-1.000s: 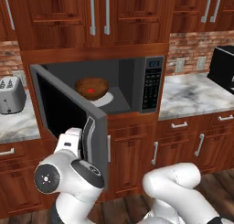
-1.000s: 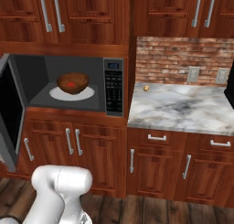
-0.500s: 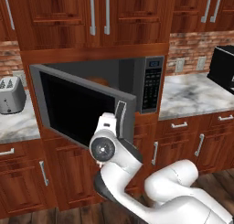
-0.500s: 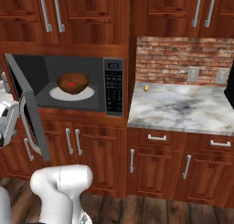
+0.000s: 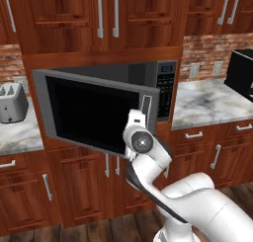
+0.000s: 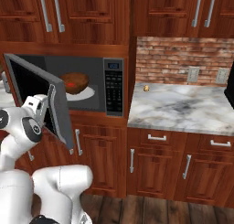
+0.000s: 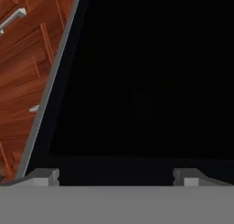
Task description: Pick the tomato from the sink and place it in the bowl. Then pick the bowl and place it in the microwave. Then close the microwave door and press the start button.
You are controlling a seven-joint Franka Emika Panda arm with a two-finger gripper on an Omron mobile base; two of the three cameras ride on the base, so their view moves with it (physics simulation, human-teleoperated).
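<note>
The tool (image 7: 117,175), released and holding nothing, faces the half-shut door (image 5: 94,110) at its black window. The bowl (image 6: 75,82) with the tomato (image 6: 69,84) sits inside the microwave (image 6: 98,63).

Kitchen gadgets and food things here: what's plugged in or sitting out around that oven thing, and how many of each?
Microwave: 1
Toaster: 1
Black appliance on the right counter, too cut off to name: 1
Wooden bowl, on the white turntable inside the microwave: 1
Red tomato in the bowl: 1
Small yellowish thing on the marble counter: 1
Total: 6
</note>
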